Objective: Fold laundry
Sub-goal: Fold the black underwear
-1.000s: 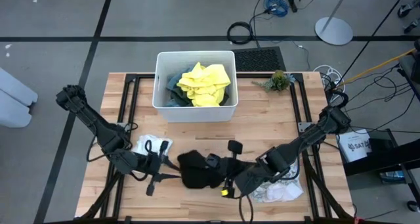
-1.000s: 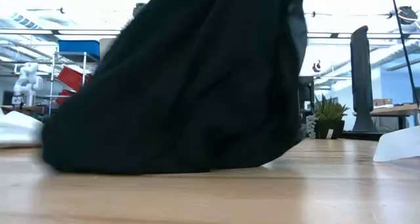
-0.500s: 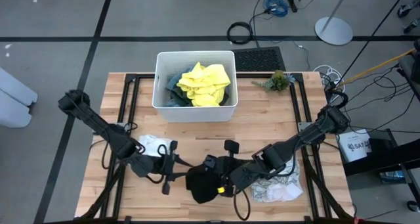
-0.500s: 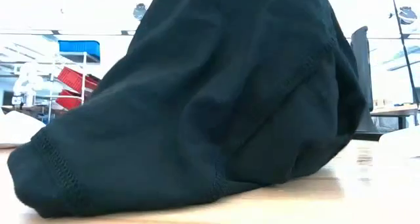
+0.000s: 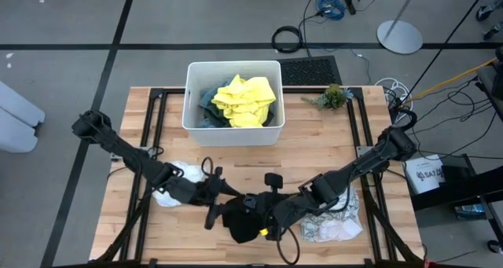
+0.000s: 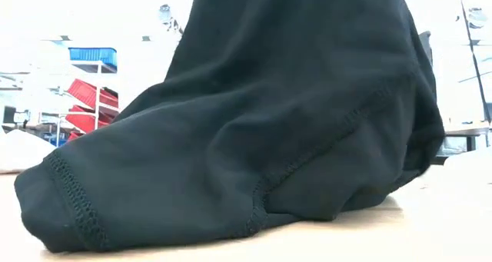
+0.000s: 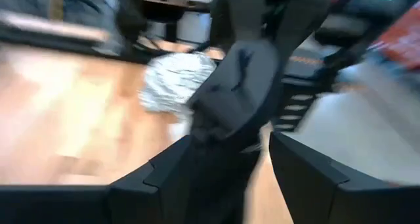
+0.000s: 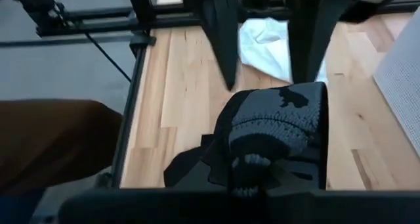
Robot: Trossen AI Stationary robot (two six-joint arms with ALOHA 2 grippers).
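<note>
Two arms meet at the table's near edge. From the left, a small white cloth (image 5: pixel 174 180) lies under the left arm, whose left gripper (image 5: pixel 214 197) stands half open beside the black garment (image 5: pixel 240 221). Next, the right gripper (image 5: pixel 263 218) pinches that bunched garment above the wood.

A black garment (image 5: pixel 242 221) hangs from the right gripper over the tabletop's near edge, stitched hem showing. A small white cloth (image 5: pixel 182 176) lies left of it, a patterned grey-white one (image 5: pixel 334 225) right; yellow (image 5: pixel 245 99) and dark green (image 5: pixel 206 103) ones heaped together
</note>
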